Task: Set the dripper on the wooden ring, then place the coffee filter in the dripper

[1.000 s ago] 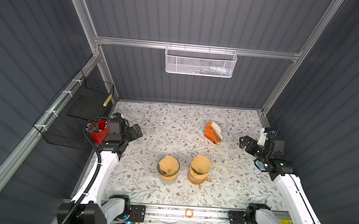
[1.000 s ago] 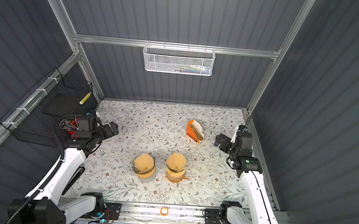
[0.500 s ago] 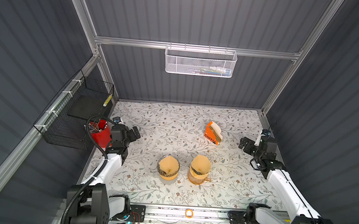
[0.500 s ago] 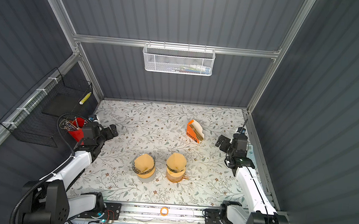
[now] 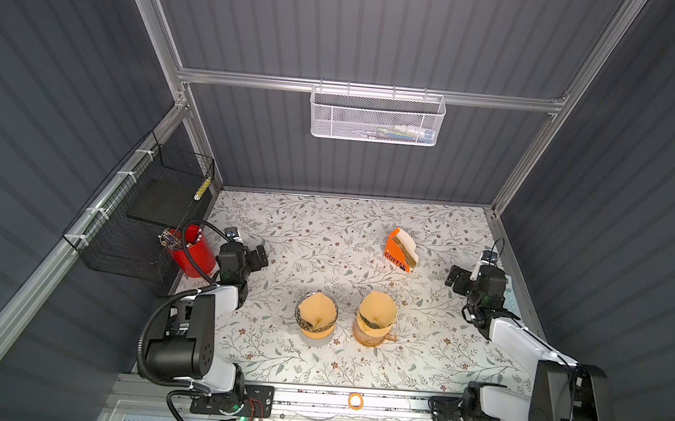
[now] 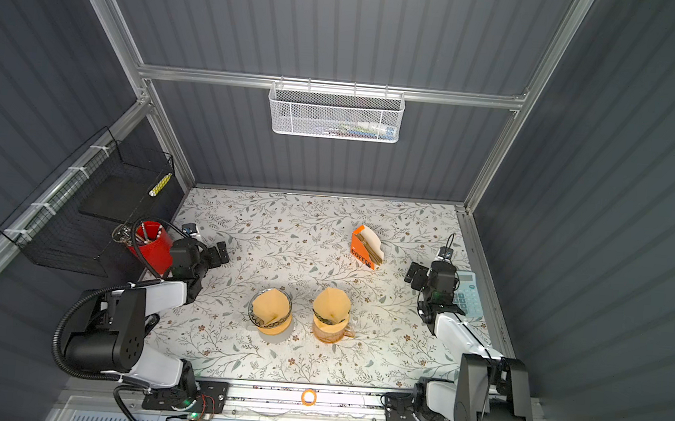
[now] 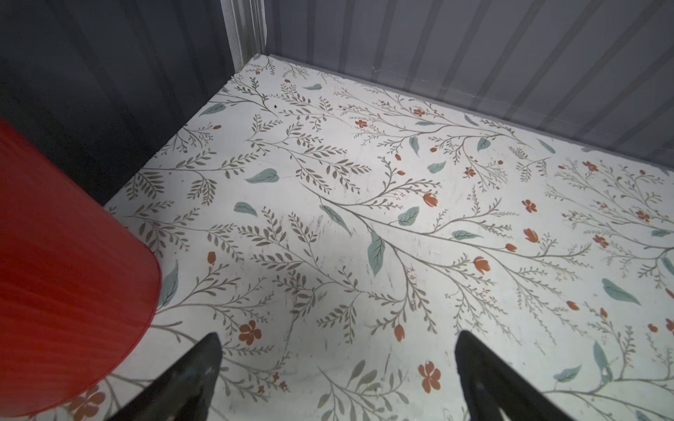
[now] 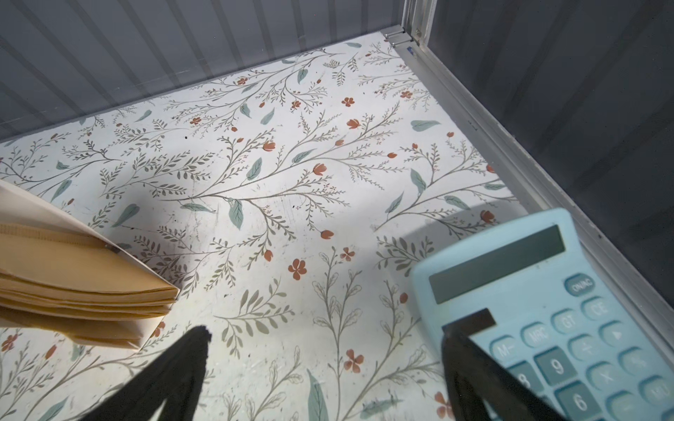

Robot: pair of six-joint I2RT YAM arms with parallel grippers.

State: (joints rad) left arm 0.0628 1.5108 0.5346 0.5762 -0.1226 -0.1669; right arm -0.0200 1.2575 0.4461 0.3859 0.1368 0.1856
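Two drippers stand side by side at the front middle in both top views. A tan coffee filter (image 5: 317,310) sits in the left dripper (image 5: 314,329), and another filter (image 5: 377,306) sits in the right dripper (image 5: 373,333). An orange filter holder (image 5: 399,252) with a stack of filters (image 8: 73,280) stands further back. My left gripper (image 5: 260,256) is open and empty near the left edge, low over the table (image 7: 337,350). My right gripper (image 5: 452,278) is open and empty near the right edge (image 8: 324,339), well clear of both drippers.
A red cup (image 5: 194,251) of pens stands just left of the left gripper (image 7: 54,291). A light blue calculator (image 6: 466,297) lies under the right gripper's side (image 8: 547,310). A black wire basket (image 5: 148,211) hangs on the left wall, a white mesh basket (image 5: 377,115) on the back wall.
Both arms have folded down and back toward the front rail, bringing the grippers low at the table's sides. Both grippers stayed open. The drippers and filters have not moved.
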